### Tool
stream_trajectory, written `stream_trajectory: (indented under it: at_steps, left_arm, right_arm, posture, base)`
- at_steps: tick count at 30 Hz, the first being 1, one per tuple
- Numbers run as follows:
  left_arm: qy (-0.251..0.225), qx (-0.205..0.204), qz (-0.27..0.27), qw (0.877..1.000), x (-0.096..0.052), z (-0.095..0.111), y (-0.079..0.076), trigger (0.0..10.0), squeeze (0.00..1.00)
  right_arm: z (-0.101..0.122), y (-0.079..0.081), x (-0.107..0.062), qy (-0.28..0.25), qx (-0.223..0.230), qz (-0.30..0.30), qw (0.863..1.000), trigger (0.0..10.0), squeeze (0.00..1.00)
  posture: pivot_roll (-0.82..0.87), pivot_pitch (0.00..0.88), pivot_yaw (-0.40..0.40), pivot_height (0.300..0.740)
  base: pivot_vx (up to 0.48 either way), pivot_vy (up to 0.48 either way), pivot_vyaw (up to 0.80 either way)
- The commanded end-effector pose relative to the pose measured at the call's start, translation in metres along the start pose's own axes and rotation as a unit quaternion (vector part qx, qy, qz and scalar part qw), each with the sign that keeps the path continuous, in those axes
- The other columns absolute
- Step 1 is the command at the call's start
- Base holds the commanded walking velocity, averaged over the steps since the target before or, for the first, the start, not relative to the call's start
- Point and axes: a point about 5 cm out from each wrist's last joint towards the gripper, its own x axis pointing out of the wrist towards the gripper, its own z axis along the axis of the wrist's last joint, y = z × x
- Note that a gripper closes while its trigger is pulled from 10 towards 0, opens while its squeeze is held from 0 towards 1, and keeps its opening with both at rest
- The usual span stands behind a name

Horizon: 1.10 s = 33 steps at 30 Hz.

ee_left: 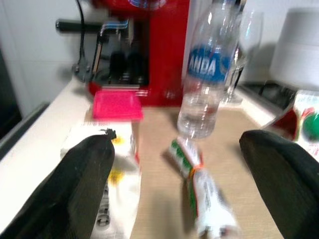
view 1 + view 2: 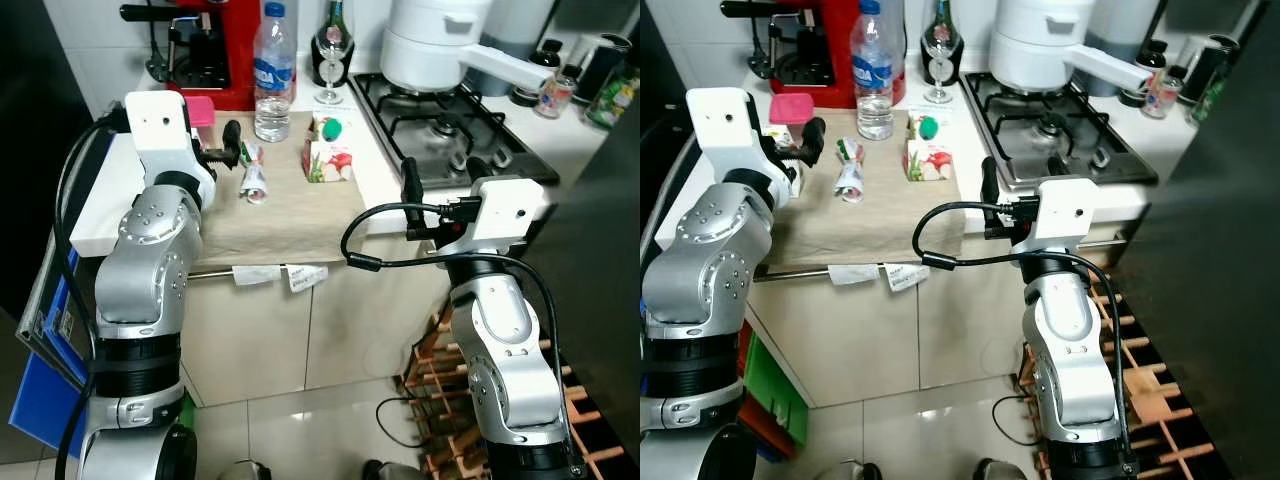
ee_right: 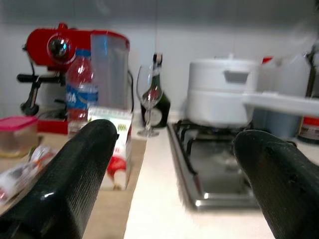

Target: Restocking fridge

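Left gripper [image 2: 232,140] hovers over the mat [image 2: 290,215], fingers spread, aimed between a white packet [image 1: 117,169] and a rolled pack [image 2: 254,178] — likely lining up a pick. Bottle [image 2: 272,70] stands behind the pack; carton [image 2: 328,148] upright at the mat's right edge. Goods sit grouped on the counter, none gripped. Right gripper [image 2: 445,195] waits at the counter edge by the hob [image 2: 450,130], fingers apart, holding nothing

On the surface [image 2: 280,225] ahead of the two hands stand one water bottle [image 2: 273,72], one juice carton [image 2: 327,148], one rolled packet [image 2: 254,178], one pink-lidded box [image 1: 117,105], one wine glass [image 2: 331,55], one dark bottle [image 2: 336,25] and one white pot [image 2: 432,42].
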Motion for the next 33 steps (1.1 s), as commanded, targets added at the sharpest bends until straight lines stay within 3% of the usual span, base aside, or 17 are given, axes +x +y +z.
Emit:
stream_trajectory:
  at_steps: [1, 6, 9, 13, 17, 20, 23, 29, 33]
  left_arm:
    - [0.0, 0.009, 0.01, 1.0, 0.003, 0.004, 0.002, 10.0, 0.0]
    - [0.003, 0.013, 0.038, 0.999, 0.003, 0.001, 0.008, 10.0, 0.0]
    - [-0.022, 0.017, 0.065, 0.998, 0.001, 0.007, 0.014, 10.0, 0.0]
    - [-0.023, 0.007, 0.055, 0.998, 0.002, 0.006, 0.014, 10.0, 0.0]
    - [-0.094, 0.012, -0.028, 0.995, -0.035, 0.012, 0.003, 10.0, 0.0]
    - [-0.123, 0.023, -0.05, 0.991, -0.061, 0.011, -0.001, 10.0, 0.0]
    - [-0.176, 0.002, -0.047, 0.983, -0.073, 0.024, -0.008, 10.0, 0.0]
    - [-0.195, 0.002, -0.098, 0.976, -0.062, 0.024, -0.031, 10.0, 0.0]
    - [-0.198, 0.014, -0.105, 0.974, -0.055, 0.025, -0.035, 10.0, 0.0]
  right_arm:
    - [0.002, 0.001, 0.0, 0.001, 0.005, 0.01, 1.0, 10.0, 0.06]
    - [0.002, 0.0, -0.002, 0.011, 0.005, 0.011, 1.0, 10.0, 0.05]
    - [0.001, -0.001, -0.002, 0.017, 0.006, 0.012, 1.0, 10.0, 0.05]
    - [0.0, 0.001, -0.001, 0.019, 0.007, 0.015, 1.0, 10.0, 0.05]
    - [0.014, -0.013, -0.015, -0.01, -0.029, -0.032, 0.999, 10.0, 0.04]
    - [0.023, -0.018, -0.025, -0.033, -0.053, -0.041, 0.997, 10.0, 0.05]
    - [0.03, -0.029, -0.022, -0.059, -0.055, -0.067, 0.994, 10.0, 0.05]
    - [0.027, -0.026, 0.003, -0.067, -0.032, -0.068, 0.995, 10.0, 0.05]
    - [0.021, -0.025, 0.011, -0.061, -0.027, -0.062, 0.996, 10.0, 0.04]
  posture:
    - [-0.09, 0.07, 0.013, 0.74]
    - [-0.09, 0.077, 0.009, 0.74]
    - [-0.09, 0.073, 0.003, 0.74]
    - [-0.09, 0.062, 0.0, 0.74]
    - [-0.07, 0.013, -0.011, 0.74]
    - [-0.05, 0.0, -0.022, 0.74]
    - [-0.04, 0.0, -0.04, 0.74]
    - [-0.03, 0.0, -0.06, 0.74]
    - [-0.02, 0.0, -0.058, 0.74]
  base:
    - [0.0, 0.0, 0.0]
    - [0.0, 0.0, 0.0]
    - [0.0, 0.0, 0.0]
    - [0.0, 0.0, 0.0]
    - [0.0, 0.0, 0.0]
    - [0.0, 0.0, 0.0]
    - [0.0, 0.0, 0.0]
    - [0.0, 0.0, 0.0]
    - [0.147, 0.0, 0.0]
